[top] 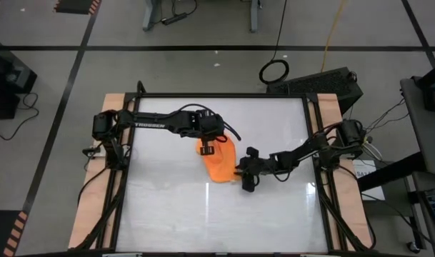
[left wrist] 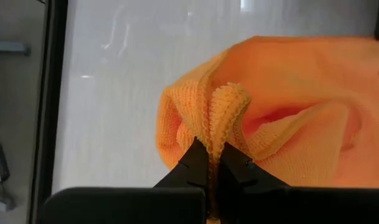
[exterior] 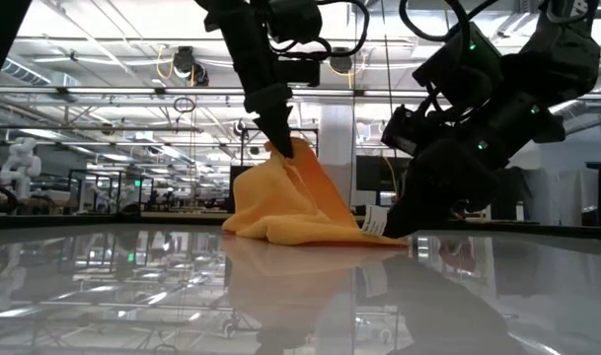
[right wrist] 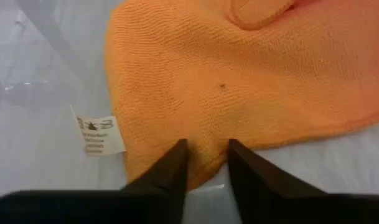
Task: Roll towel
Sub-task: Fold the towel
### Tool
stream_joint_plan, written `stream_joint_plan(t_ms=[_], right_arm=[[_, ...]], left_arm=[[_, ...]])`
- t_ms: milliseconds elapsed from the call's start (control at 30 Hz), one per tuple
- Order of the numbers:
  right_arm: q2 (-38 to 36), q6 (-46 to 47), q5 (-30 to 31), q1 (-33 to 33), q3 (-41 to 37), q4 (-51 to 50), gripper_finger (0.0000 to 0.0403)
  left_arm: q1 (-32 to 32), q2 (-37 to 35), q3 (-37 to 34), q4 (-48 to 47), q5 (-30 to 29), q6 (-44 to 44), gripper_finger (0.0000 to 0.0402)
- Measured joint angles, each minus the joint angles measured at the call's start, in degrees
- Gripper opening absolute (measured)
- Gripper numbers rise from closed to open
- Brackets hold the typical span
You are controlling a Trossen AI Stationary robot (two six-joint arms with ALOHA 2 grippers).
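The orange towel [top: 218, 163] lies bunched mid-table, one part drawn up into a peak [exterior: 285, 153] while its lower spread [exterior: 280, 222] rests on the white tabletop. My left gripper [top: 206, 148] is shut on that peak, at the towel's far-left side. My right gripper [top: 240, 171] is low at the towel's near-right corner, beside a white label [right wrist: 101, 135]. Its fingers [right wrist: 177, 171] stand slightly apart with the towel's edge [right wrist: 208, 155] lying flat in the gap. My left gripper pinches a raised fold of the towel [left wrist: 223, 118] between its two fingers, several layers with a hemmed edge showing. The fingers slant down from above. The fold is lifted; the cloth hangs below it and spreads on the table. My right gripper has its fingertips at the towel's corner edge; I cannot tell whether they touch it.
A black frame rail [top: 313, 143] runs round the glossy white tabletop [top: 203, 214], with wooden strips [top: 96, 207] outside it. Bare table lies on the near side of the towel and to its left. The right arm [top: 303, 150] reaches in from the right rail.
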Motion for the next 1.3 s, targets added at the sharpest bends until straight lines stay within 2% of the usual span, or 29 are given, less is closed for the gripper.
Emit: stream_joint_plan(t_ms=[67, 133, 367, 533, 700, 967, 1100, 1300], right_arm=[[-0.18, -0.04, -0.25, 0.00, -0.03, -0.26, 0.0039], [-0.54, -0.48, -0.76, 0.04, -0.09, -0.57, 0.0012], [-7.43, -0.76, -1.24, 1.13, -0.50, -8.81, 0.0002], [-19.35, -1.72, -1.40, 3.23, -0.61, -17.95, 0.0001], [-32.96, -2.93, -1.17, 5.92, -0.59, -25.27, 0.0001], [-51.14, -9.20, -2.82, 10.66, -0.46, -25.60, 0.0000], [-54.55, -9.70, -3.97, 12.03, -0.39, -25.70, 0.0000], [-53.94, -9.67, -3.69, 11.97, -0.39, -27.42, 0.0000]], left_arm=[[0.01, 0.00, 0.00, -0.19, 0.02, -0.54, 0.0009], [-0.06, 0.02, 0.00, -0.22, 0.02, -0.94, 0.0009], [-1.90, -0.61, 0.00, -0.64, -1.71, -0.36, 0.0009], [-4.75, -3.59, 0.00, -3.16, -4.12, 0.79, 0.0009], [-9.10, -9.47, 0.00, -4.80, -5.22, 1.19, 0.0009], [-16.36, -17.38, 0.04, -4.76, 7.09, 1.74, 0.0011], [-19.51, -17.50, 0.09, -4.44, 7.26, -0.51, 0.0041], [-20.96, -15.56, 0.09, -6.16, 1.81, -0.87, 0.0136]])
